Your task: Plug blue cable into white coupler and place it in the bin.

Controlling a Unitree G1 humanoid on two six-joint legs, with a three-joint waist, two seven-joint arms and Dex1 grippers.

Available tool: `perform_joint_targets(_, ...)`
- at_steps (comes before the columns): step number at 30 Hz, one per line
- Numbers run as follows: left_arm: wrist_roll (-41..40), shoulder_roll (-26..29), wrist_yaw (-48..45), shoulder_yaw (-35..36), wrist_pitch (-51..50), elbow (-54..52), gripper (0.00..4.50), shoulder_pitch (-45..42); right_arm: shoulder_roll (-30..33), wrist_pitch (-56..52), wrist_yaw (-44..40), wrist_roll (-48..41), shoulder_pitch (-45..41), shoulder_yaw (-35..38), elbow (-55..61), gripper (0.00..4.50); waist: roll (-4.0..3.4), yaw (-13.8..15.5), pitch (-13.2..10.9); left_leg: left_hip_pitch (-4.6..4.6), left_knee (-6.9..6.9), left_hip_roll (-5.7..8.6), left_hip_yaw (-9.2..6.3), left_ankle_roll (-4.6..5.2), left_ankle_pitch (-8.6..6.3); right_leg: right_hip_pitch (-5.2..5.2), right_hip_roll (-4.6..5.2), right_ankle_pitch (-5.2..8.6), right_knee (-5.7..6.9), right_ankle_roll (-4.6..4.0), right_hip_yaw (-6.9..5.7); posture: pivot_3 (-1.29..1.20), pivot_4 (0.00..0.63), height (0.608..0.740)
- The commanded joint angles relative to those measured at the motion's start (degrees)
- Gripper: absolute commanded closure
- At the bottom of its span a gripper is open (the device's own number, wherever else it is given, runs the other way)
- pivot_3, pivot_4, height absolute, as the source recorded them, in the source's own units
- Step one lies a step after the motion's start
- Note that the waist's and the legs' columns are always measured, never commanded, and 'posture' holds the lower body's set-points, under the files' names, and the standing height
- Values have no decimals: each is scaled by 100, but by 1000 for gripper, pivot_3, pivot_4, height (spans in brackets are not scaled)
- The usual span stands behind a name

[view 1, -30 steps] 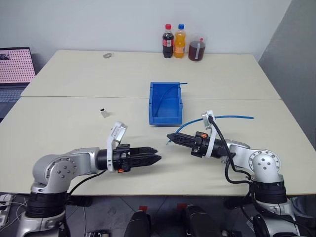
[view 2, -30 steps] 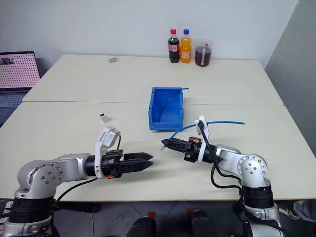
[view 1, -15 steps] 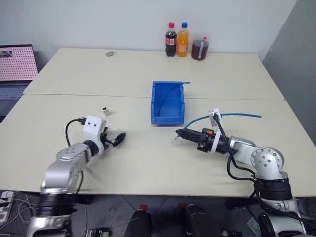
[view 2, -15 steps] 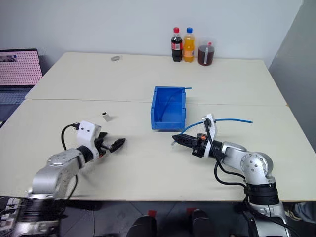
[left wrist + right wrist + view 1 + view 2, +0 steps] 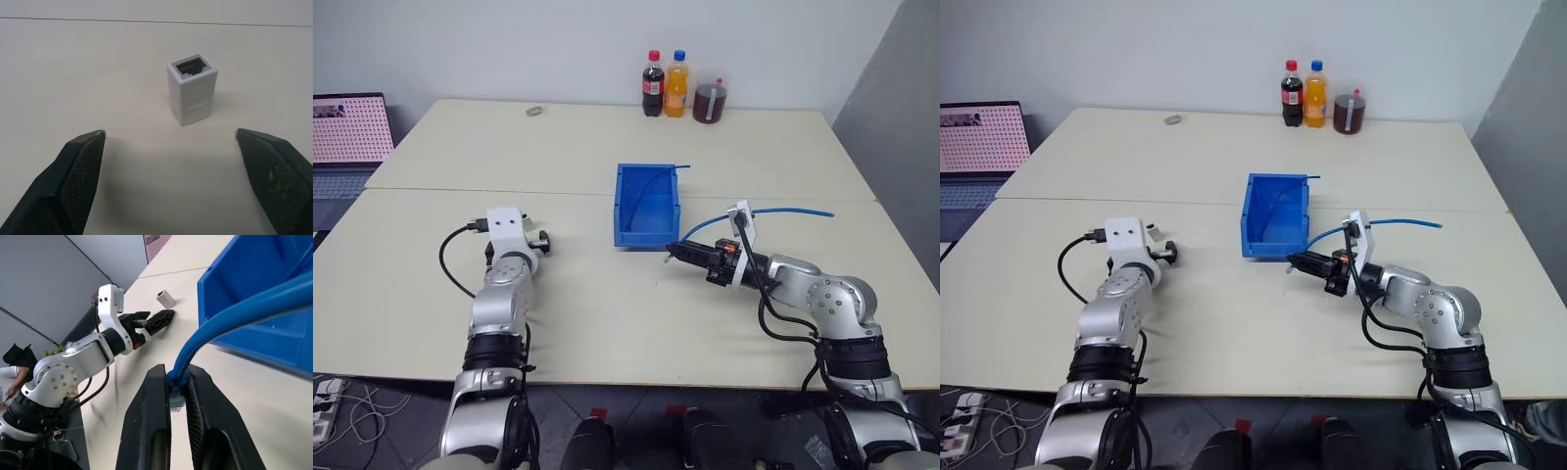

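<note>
Standing upright just ahead of the wide-open left gripper point(image 5: 168, 142), the coupler point(image 5: 191, 88) looks light, rigid and tippable; its flat sides suit the grip. The right gripper point(image 5: 178, 391) pinches the limp cable point(image 5: 230, 316) just behind its plug.

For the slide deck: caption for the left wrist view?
Open left gripper faces the upright white coupler on the table, not touching.

Two pale tables point(image 5: 607, 313) stand pushed together, a seam running across between them. At the far edge stand a dark cola bottle point(image 5: 652, 84) with a red cap and an orange soda bottle point(image 5: 676, 84) with a blue cap, touching or nearly so. Just beside them sits a clear container point(image 5: 708, 101) of dark red liquid. A small grey round object point(image 5: 534, 111) lies well apart along that far edge. A laptop point(image 5: 348, 132) with a pink dotted screen sits at the robot's left.
</note>
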State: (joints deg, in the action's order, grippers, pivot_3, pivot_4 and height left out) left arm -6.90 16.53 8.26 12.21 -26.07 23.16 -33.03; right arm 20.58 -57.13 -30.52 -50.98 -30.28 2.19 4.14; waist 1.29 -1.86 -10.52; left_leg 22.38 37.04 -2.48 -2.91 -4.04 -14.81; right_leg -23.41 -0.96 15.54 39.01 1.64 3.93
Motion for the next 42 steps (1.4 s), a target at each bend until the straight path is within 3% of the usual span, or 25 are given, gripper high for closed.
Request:
perform_joint_targets(1,66,-140,133,75,181,707,6,-179,34,132,-135,53,-151,148,55,4321,-1,6,2,-2,0,1,0,0,0,2,1,0,0,0,0,0,150,740)
perform_joint_targets(6,49,-236,168,163,424,1151,6,-404,23,122,-132,75,-107,168,121,4321,-4,9,8,-4,1,4,-2,-1,0,7,3,-1,0,2,-1,0,150,740)
perform_joint_targets(13,6,-273,-38,200,882,1823,1281,-780,-27,53,-45,43,-18,206,241,4321,-5,14,9,-9,1,5,-4,-1,1,12,3,1,0,6,-3,0,150,740)
perform_joint_targets(24,66,-241,-138,152,1241,2346,3727,-1019,-123,9,95,-18,47,355,240,4321,-5,10,9,-9,0,5,-4,-2,1,12,3,1,-1,7,-3,0,150,740)
perform_joint_targets(26,60,-230,-172,143,1176,2246,3729,-958,-131,3,105,-11,63,353,271,4321,-5,6,9,-9,0,5,-4,-1,1,12,3,1,-1,7,-3,0,150,740)
perform_joint_targets(28,161,-69,-742,-171,1005,1826,3729,-756,-101,9,98,15,80,325,356,4321,-5,1,9,-10,0,5,-4,-1,1,12,3,1,-1,7,-3,0,150,740)
perform_joint_targets(31,305,596,-2401,-985,743,742,3729,-135,-19,4,81,31,71,297,549,4321,-6,-28,8,-9,-6,5,-3,-2,1,11,2,1,-3,6,-3,0,150,740)
perform_joint_targets(36,-390,1702,-5398,-1734,1024,-1100,3729,832,180,177,-96,214,-58,65,937,4321,-10,-71,6,-3,-12,1,-2,-4,1,4,4,2,-8,-3,-6,0,150,740)
perform_joint_targets(42,-647,1822,-7436,-2577,1695,-1510,3729,994,318,872,-637,977,-240,-746,1154,4321,-13,8,0,25,-4,1,-7,-3,0,-14,5,6,-11,-2,-15,0,150,740)
